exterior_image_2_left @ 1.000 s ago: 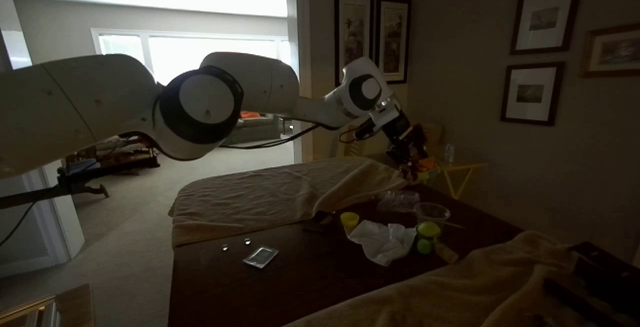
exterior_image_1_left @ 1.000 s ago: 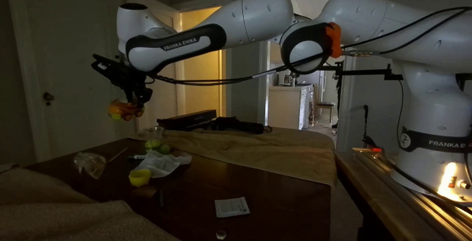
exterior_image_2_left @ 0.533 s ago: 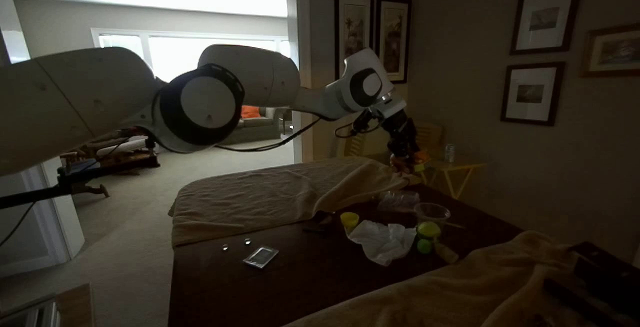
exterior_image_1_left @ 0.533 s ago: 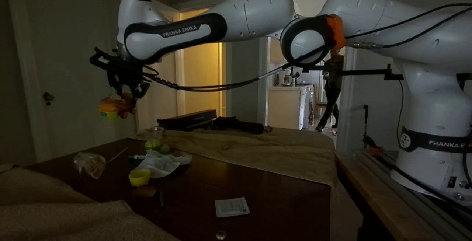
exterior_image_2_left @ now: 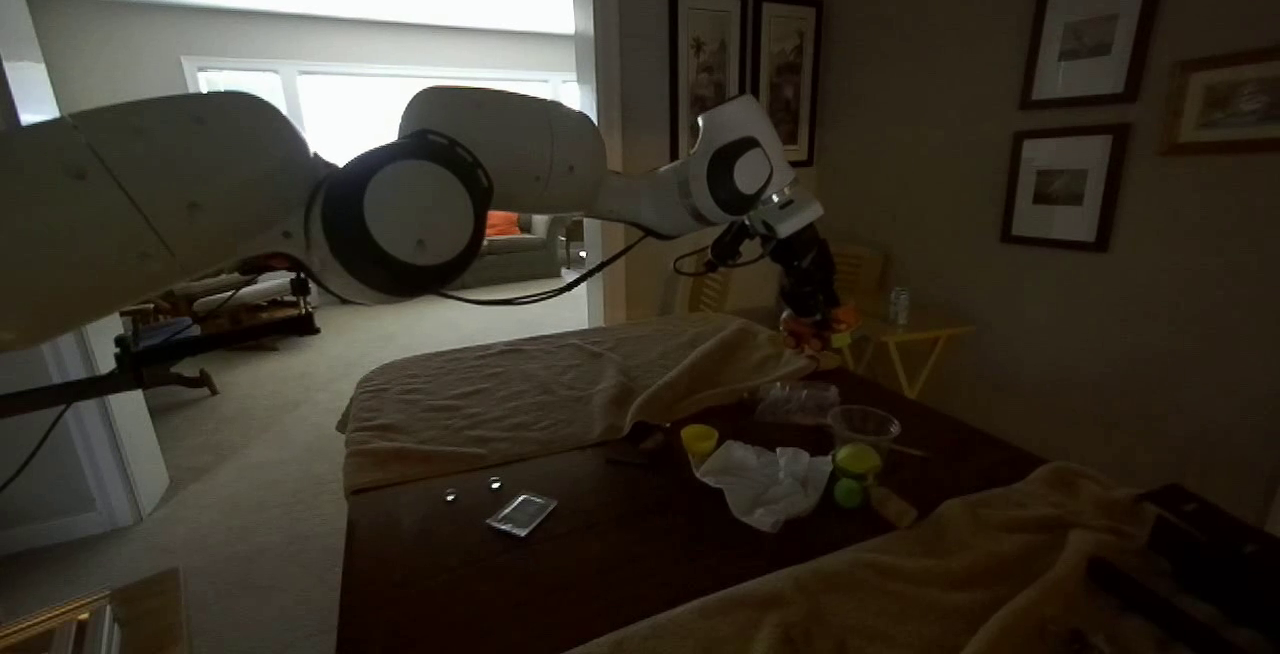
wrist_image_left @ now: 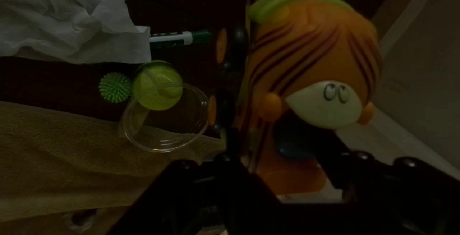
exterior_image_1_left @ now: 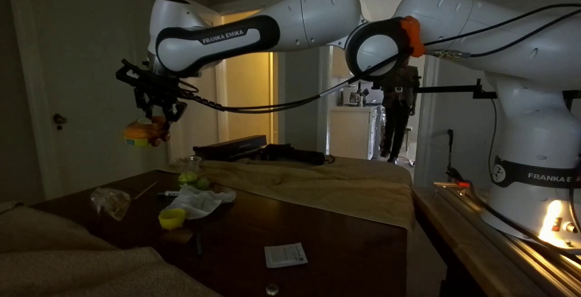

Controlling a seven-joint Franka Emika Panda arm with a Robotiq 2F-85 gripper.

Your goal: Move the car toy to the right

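Gripping the orange tiger-striped toy car (wrist_image_left: 305, 77) in the Robotiq gripper (exterior_image_1_left: 158, 117), with black fingers (wrist_image_left: 331, 159) clamped on two sides of the body just below the wide-eyed face (wrist_image_left: 325, 105) in the wrist view, probably as the firmest hold on so rounded a shape. Holding it aloft, well above the dark wooden table (exterior_image_1_left: 345, 238), presumably so as to miss the yellow-green ball (wrist_image_left: 158, 87), clear plastic cup (exterior_image_2_left: 864, 422) and crumpled white sheet (wrist_image_left: 72, 15) before any lowering to the right. Not yet set down, by the look of it. Cannot place the toy car (exterior_image_2_left: 845, 319), only a dim orange smudge in an exterior view, as inside or outside the table's edge. Nor possible to tell paper from cloth in the sheet, or touching from mere overlap between ball and cup. Losing sight of the green-capped marker's (wrist_image_left: 179, 38) far end under the sheet, and of the exact finger contact in shadow.
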